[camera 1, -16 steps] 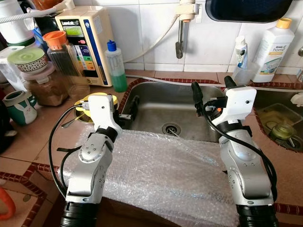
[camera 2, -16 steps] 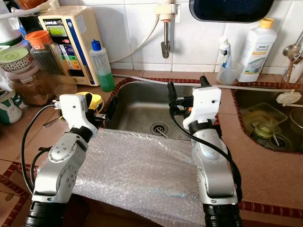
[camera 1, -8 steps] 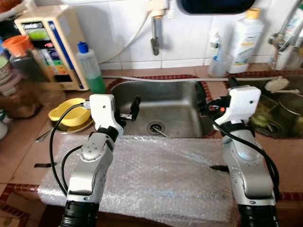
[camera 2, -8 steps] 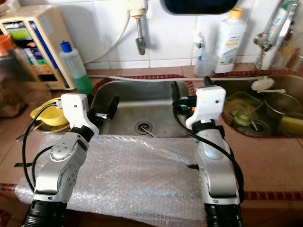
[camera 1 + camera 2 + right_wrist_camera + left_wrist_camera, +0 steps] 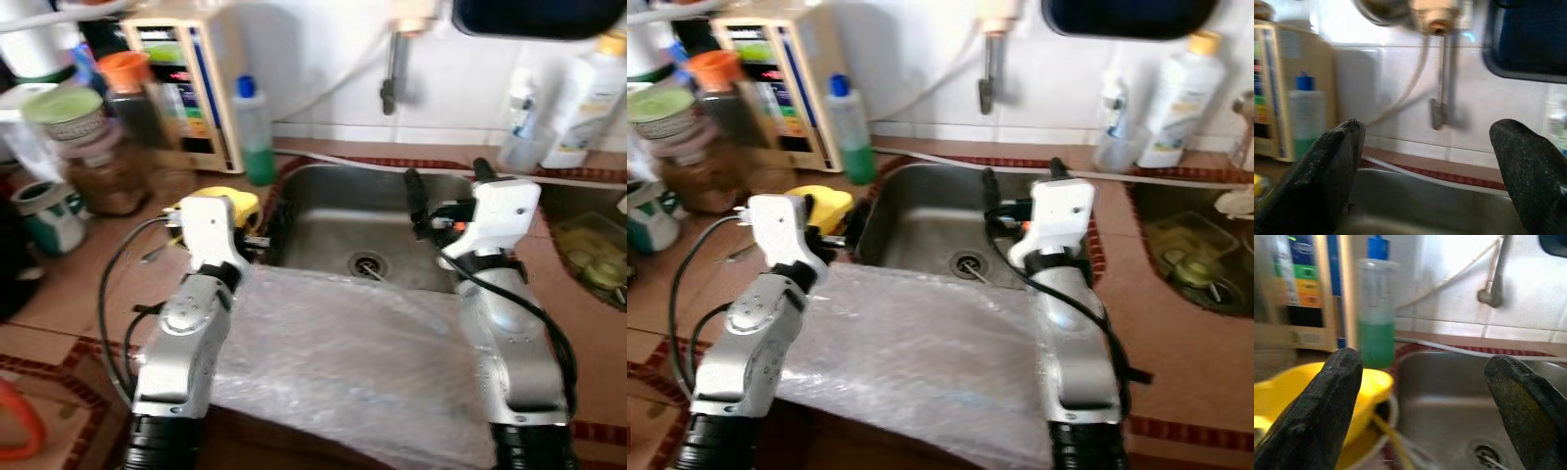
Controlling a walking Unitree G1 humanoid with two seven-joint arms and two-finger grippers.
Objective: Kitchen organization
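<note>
A steel sink [image 5: 333,211] lies in the tiled counter, with a sheet of bubble wrap [image 5: 343,362] spread over the counter's front edge below it. My left gripper [image 5: 266,230] hovers open at the sink's left rim, with nothing between its fingers [image 5: 1327,401]. Just beyond it sit a yellow bowl [image 5: 1366,387] and a bottle of green liquid [image 5: 257,132]. My right gripper [image 5: 446,186] is open and holds nothing above the sink's right side. It points at the tiled wall and the tap [image 5: 1442,68].
At the back left stand a beige water purifier [image 5: 181,88], several jars [image 5: 88,147] and a mug [image 5: 44,215]. White bottles [image 5: 588,88] stand at the back right, above a second basin [image 5: 593,259] with dishes in it. The picture is blurred.
The whole picture swung left half a second ago and has swung back right, so the camera moved. Both arms keep their pose over the sink; both grippers stay open.
</note>
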